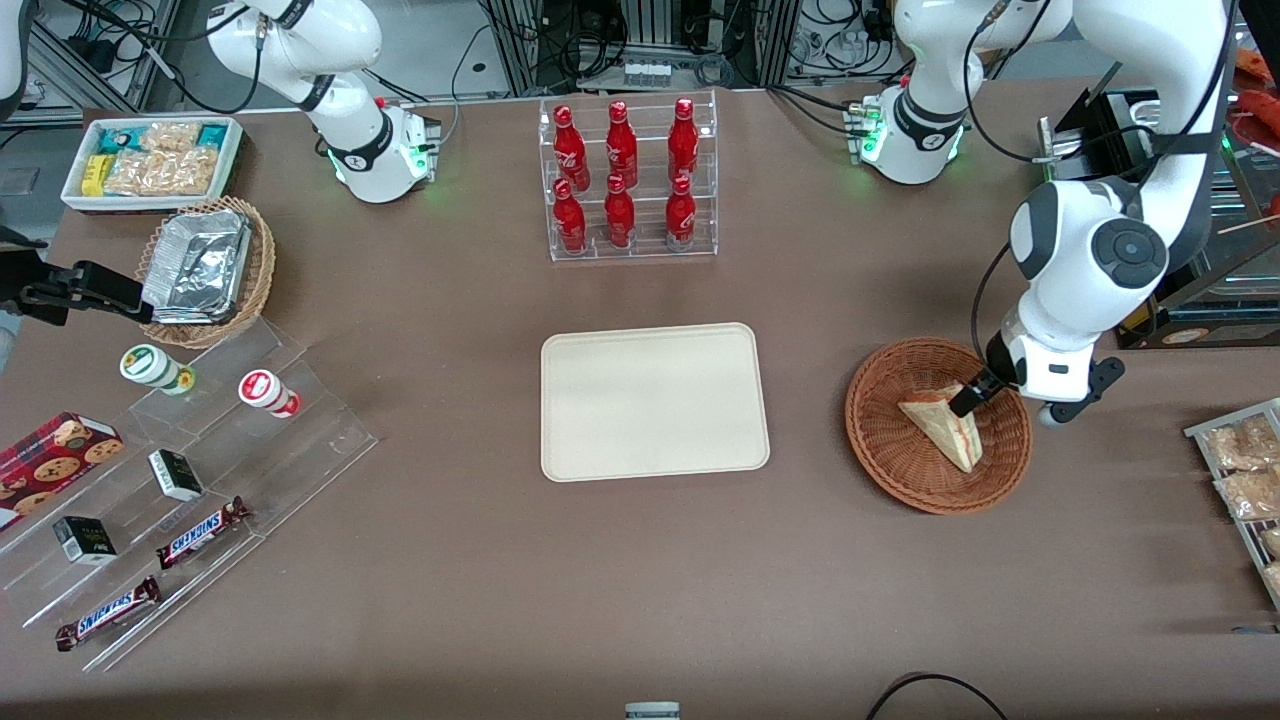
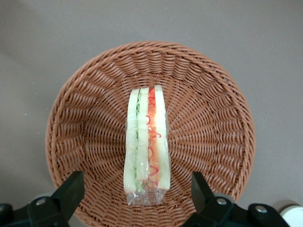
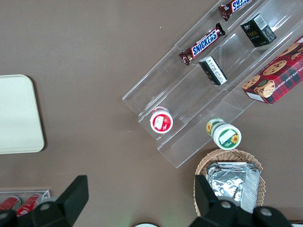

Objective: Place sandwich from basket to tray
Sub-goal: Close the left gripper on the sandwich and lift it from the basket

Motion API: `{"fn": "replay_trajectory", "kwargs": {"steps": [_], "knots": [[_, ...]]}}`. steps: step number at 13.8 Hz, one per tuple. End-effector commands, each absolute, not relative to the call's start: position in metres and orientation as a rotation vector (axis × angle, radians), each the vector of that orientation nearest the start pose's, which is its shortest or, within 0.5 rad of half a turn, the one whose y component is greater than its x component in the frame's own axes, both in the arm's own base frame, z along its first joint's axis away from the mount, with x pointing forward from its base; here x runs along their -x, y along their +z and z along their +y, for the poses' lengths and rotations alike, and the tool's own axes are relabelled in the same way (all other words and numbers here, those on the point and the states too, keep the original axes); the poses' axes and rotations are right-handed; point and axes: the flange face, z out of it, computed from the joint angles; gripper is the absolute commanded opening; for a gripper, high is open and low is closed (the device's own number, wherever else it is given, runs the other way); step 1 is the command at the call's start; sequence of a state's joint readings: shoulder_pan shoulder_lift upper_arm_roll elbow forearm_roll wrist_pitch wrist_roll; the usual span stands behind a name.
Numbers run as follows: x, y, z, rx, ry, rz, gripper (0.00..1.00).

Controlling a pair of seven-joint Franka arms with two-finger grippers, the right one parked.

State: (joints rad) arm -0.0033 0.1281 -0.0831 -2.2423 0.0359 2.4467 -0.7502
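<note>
The sandwich (image 1: 945, 427) is a clear-wrapped wedge of white bread with red and green filling, lying in the reddish-brown wicker basket (image 1: 885, 440) toward the working arm's end of the table. In the left wrist view the sandwich (image 2: 146, 144) stands on edge in the middle of the basket (image 2: 213, 123). The left gripper (image 1: 972, 395) hangs well above the basket, over the sandwich's end. It is open (image 2: 137, 191), with its fingers still high above the sandwich's wrapped end, not touching it. The cream-beige tray (image 1: 655, 401) lies flat mid-table beside the basket.
A clear rack of red bottles (image 1: 627, 180) stands farther from the front camera than the tray. A wire rack of snack bags (image 1: 1245, 480) sits at the working arm's table edge. A tan basket with foil containers (image 1: 205, 265), a white snack bin (image 1: 150, 160) and acrylic steps (image 1: 200, 480) lie toward the parked arm's end.
</note>
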Motion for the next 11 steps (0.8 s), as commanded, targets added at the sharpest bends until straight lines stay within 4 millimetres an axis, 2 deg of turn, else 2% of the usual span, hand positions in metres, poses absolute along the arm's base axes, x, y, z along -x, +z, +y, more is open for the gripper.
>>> {"fn": "replay_trajectory", "kwargs": {"steps": [1, 8, 10, 11], "knots": [[-0.543, 0.302, -0.056, 3.002, -0.129, -1.007, 1.0], [-0.531, 0.248, -0.053, 3.024, -0.185, -1.021, 1.0], [-0.532, 0.242, -0.055, 3.028, -0.186, -1.016, 0.99], [-0.532, 0.242, -0.054, 3.029, -0.19, -1.021, 0.89]]}}
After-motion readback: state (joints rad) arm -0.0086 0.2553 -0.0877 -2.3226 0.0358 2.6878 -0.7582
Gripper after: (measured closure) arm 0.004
